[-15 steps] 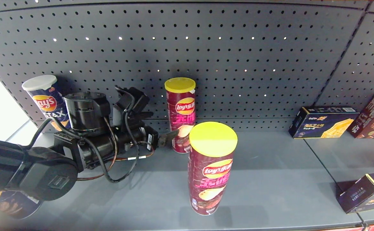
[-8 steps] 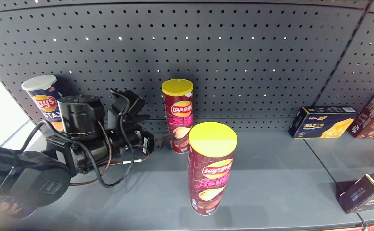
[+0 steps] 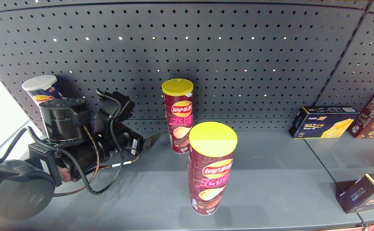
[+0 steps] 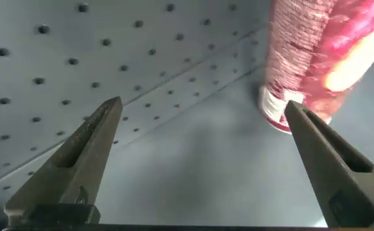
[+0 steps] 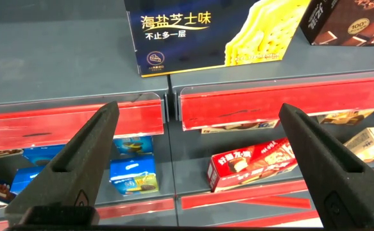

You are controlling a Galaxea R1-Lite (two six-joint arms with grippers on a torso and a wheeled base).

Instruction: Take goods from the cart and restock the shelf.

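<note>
Our main worry is a tip-over: the far chip can is tall and narrow, and the left pincer sits low on the shelf just to its left, so any sideways drift to the right would catch the can near its base and topple it, probably into the near chip can, which stands upright close in front of it and slightly to the right. A second risk, as we judge it, lies at the far left, where the arm's bulky wrist crowds the blue chip can against the pegboard; a careless swing there could knock it over. The left pincer is released and empty, its fingers spread wide. The far chip can stands upright near the pegboard, a little right of the pincer and clear of it, with bare shelf between them; it is not between the fingers. The right pincer is likewise spread and holds nothing, facing lower shelf tiers stocked with a biscuit box.
</note>
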